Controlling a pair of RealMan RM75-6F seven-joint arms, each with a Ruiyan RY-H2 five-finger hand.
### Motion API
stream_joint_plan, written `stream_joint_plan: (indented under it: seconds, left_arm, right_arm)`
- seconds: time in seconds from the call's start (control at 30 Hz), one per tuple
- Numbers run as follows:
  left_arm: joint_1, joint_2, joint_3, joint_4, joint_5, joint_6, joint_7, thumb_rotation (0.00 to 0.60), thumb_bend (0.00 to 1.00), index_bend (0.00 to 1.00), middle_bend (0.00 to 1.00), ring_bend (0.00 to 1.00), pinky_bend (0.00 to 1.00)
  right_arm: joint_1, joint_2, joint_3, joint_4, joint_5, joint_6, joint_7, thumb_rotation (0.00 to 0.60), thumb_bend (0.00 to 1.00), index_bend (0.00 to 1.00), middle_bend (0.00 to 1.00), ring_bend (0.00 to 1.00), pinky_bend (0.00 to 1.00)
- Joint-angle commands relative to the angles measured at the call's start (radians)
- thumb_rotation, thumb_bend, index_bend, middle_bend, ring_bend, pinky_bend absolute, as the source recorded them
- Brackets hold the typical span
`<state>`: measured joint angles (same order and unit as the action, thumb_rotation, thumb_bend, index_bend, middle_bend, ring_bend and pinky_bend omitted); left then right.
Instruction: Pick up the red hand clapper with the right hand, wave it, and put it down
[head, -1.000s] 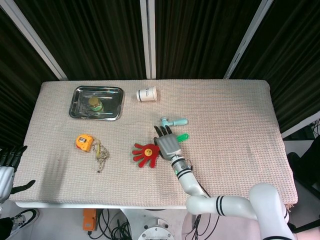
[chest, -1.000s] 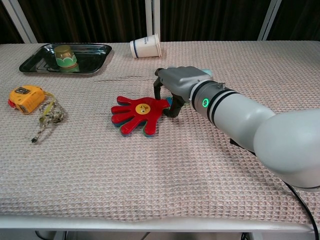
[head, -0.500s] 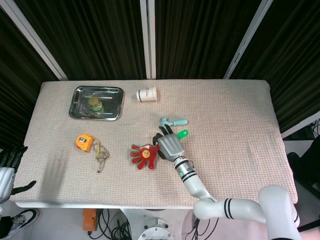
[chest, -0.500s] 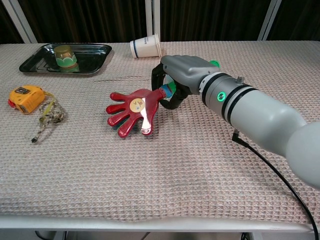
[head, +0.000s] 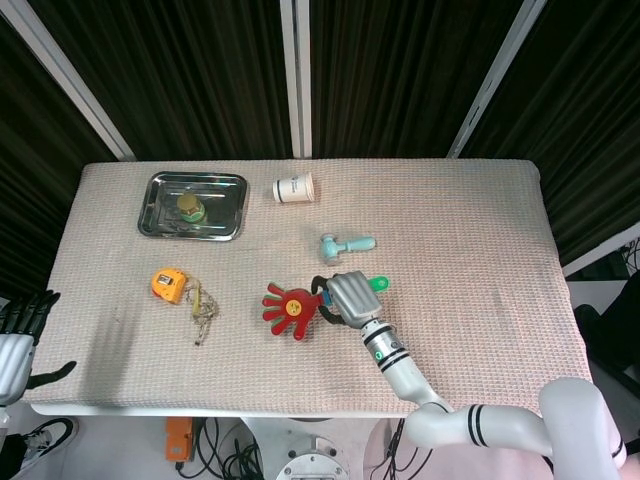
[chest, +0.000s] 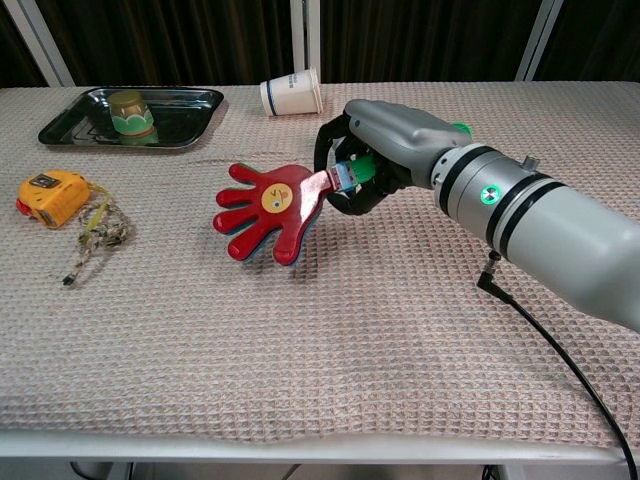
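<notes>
The right hand (chest: 372, 160) is gripping the handle of the red hand clapper (chest: 264, 210), with its fingers (chest: 330, 150) curled around the handle near the point where it meets the red palm. The clapper is being held near the middle of the table (head: 470, 220), with its spread red fingers pointing toward the robot's left. In the chest view, the clapper is tilting with its smiley-face side facing the camera, and a blue layer is showing behind the red one. The green end of the handle (head: 378, 285) is protruding from the far side of the right hand in the head view.

The left hand (head: 18, 335) is hanging off the near left edge of the table, holding nothing, with its fingers extended and apart.

A light-blue toy hammer (head: 346, 244) is lying just beyond the right hand. A paper cup (head: 294, 188) is lying on its side near the far edge. A metal tray (head: 160, 218) is containing a small green-and-tan object (head: 190, 208). An orange tape measure (head: 168, 284) is resting beside a bunch of keys (head: 204, 312).
</notes>
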<state>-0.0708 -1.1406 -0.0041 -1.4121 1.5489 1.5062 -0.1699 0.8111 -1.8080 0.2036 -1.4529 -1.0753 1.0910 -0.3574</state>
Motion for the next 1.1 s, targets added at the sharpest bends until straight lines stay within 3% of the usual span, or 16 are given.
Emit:
stream_joint_plan:
  seconds: [0.03, 0.37, 0.73, 0.83, 1.1]
  left_arm:
    - [0.0, 0.0, 0.0, -0.001, -0.001, -0.001, 0.001, 0.6, 0.11, 0.03, 0.04, 0.0, 0.0]
    - [-0.001, 0.0, 0.001, -0.006, -0.003, -0.007, 0.007, 0.6, 0.11, 0.03, 0.04, 0.0, 0.01]
    - [-0.008, 0.004, -0.001, -0.02, -0.005, -0.018, 0.024, 0.6, 0.11, 0.03, 0.04, 0.0, 0.02]
    - [-0.01, 0.004, -0.002, -0.023, -0.006, -0.021, 0.028, 0.6, 0.11, 0.03, 0.04, 0.0, 0.02]
    - [-0.014, 0.002, -0.003, -0.028, -0.006, -0.026, 0.035, 0.6, 0.11, 0.03, 0.04, 0.0, 0.02]
  right_arm:
    - [-0.018, 0.004, 0.0, 0.013, -0.025, 0.002, 0.04, 0.6, 0.38, 0.82, 0.64, 0.63, 0.81]
    - [-0.086, -0.003, 0.02, 0.048, -0.041, 0.004, 0.232, 0.6, 0.43, 0.85, 0.71, 0.77, 0.95]
    - [-0.14, 0.027, 0.053, 0.025, -0.029, -0.026, 0.385, 0.6, 0.46, 0.87, 0.77, 0.85, 1.0]
    - [-0.157, 0.052, 0.081, -0.029, -0.014, -0.058, 0.485, 0.6, 0.47, 0.86, 0.77, 0.85, 1.0]
    - [-0.214, 0.191, 0.217, -0.203, 0.008, -0.281, 0.993, 0.6, 0.48, 0.86, 0.75, 0.85, 1.0]
